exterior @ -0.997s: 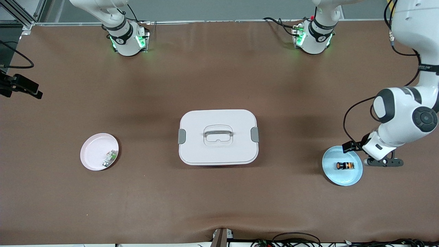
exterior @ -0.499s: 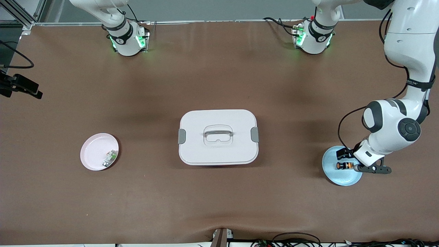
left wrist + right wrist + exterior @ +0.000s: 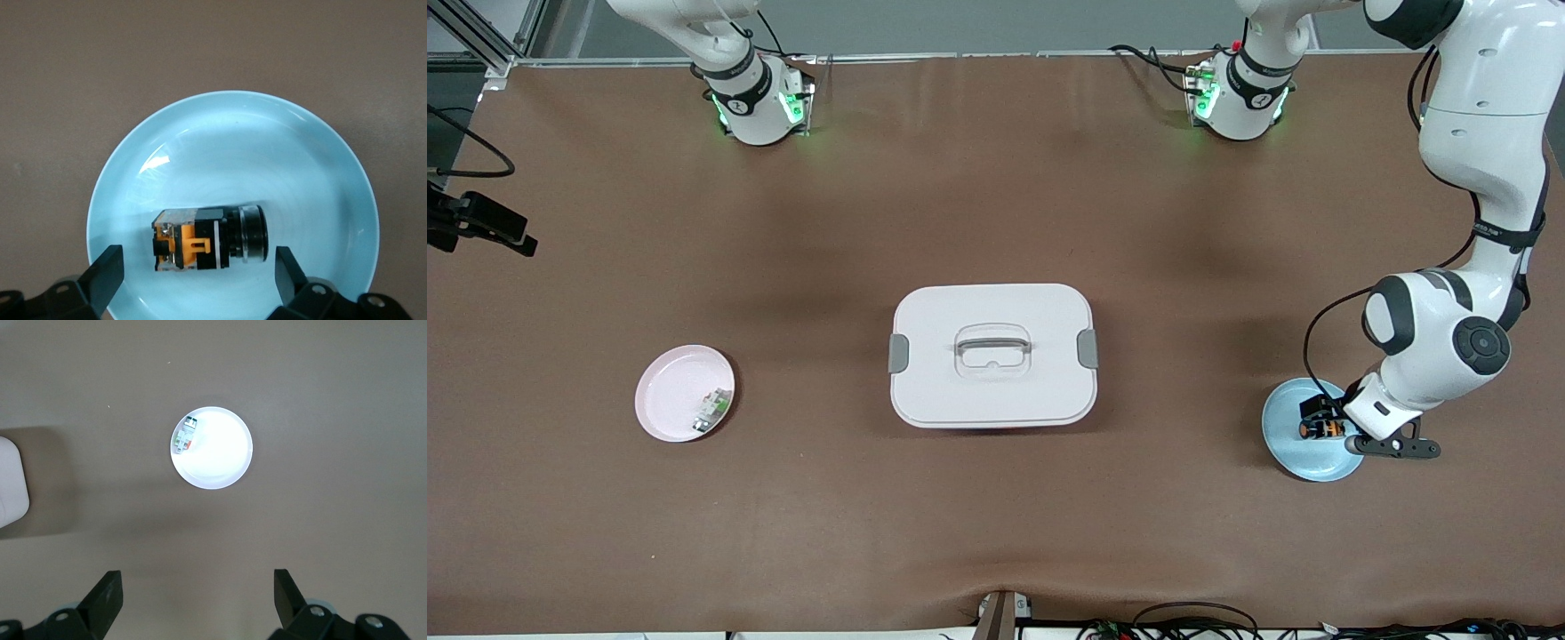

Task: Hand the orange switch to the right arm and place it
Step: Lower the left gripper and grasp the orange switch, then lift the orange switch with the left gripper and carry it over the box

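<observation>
Left gripper (image 3: 193,280) hangs over the blue plate (image 3: 320,160), jaws wide and straddling the orange switch (image 3: 208,239), which lies on its side in the plate: lined up for a pick, not yet gripped. Right gripper (image 3: 193,603) waits high over the surface above the pink plate (image 3: 223,457), jaws wide, likely for the handover.

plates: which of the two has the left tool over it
The light blue plate at the left arm's end, holding the orange switch; the left tool hangs open above it. The pink plate doesn't.
</observation>
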### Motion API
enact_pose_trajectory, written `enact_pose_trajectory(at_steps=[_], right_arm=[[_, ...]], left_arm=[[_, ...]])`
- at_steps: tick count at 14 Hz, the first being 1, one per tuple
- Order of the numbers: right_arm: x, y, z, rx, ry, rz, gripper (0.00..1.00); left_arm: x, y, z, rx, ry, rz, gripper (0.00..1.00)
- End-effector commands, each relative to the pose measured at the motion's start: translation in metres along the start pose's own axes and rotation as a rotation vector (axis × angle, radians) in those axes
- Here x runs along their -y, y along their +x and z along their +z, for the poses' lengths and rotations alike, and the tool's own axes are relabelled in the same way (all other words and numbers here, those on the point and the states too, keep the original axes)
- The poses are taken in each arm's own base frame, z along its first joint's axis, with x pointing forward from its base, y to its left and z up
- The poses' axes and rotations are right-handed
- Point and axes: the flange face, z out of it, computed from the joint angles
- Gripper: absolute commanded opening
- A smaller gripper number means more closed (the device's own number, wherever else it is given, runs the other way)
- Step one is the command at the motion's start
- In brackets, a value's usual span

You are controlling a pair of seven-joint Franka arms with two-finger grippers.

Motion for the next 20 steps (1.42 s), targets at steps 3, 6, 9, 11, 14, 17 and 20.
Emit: enact_pose_trajectory(at_steps=[3,6,9,11,14,17,20], right_arm=[[-0.004,0.001,-0.005,0.000,-0.012,0.008,1.00],[-0.003,0.001,-0.005,-0.001,-0.012,0.007,1.00],[-0.004,0.001,-0.005,-0.001,-0.013,0.008,1.00],[-0.004,0.001,-0.005,-0.001,-0.013,0.008,1.00],[-0.004,0.001,-0.005,-0.001,-0.013,0.008,1.00],[-0.002,0.001,-0.005,0.000,-0.012,0.005,1.00],[-0.002,0.001,-0.005,-0.001,-0.012,0.005,1.00]], left_arm=[[0.002,0.015,0.017,-0.056,-0.007,0.007,1.00],[0.000,0.015,0.018,-0.055,-0.009,0.005,1.00],[0.002,0.010,0.020,-0.047,-0.011,-0.004,0.65],[0.001,0.007,0.021,-0.036,-0.014,-0.005,0.48],[-0.004,0.010,0.008,-0.021,-0.018,-0.001,0.00],[-0.006,0.015,-0.030,0.009,-0.018,0.006,0.00],[-0.027,0.023,-0.073,0.002,-0.036,0.037,0.00]])
